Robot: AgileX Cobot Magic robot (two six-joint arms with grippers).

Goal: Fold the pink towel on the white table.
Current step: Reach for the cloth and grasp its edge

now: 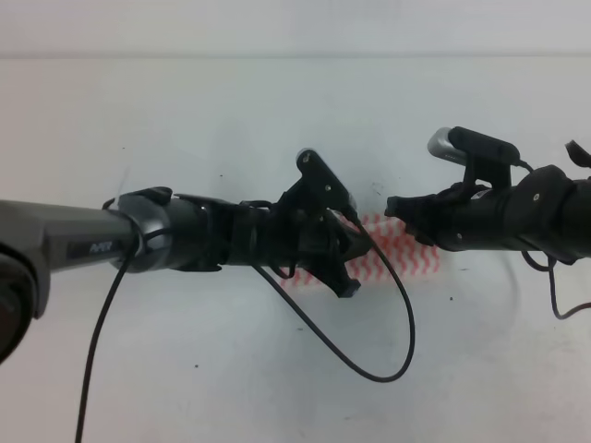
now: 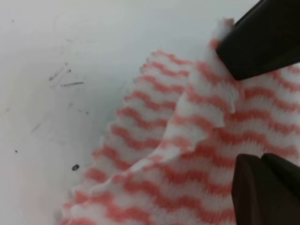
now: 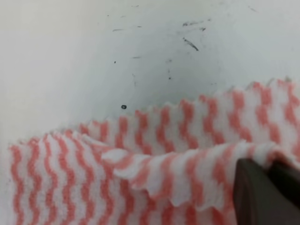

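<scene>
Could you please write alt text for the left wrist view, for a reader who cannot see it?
A pink towel with wavy stripes lies rumpled on the white table, one edge lifted and pinched under the left gripper's dark upper finger. The lower finger shows at bottom right; small dark scuffs mark the table.

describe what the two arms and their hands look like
Both arms are matte black. The left arm has a grey tubular forearm with small white lettering and a loose black cable looping below it. The right arm carries a silver-and-black camera on top. Each hand has dark, blocky fingers.
</scene>
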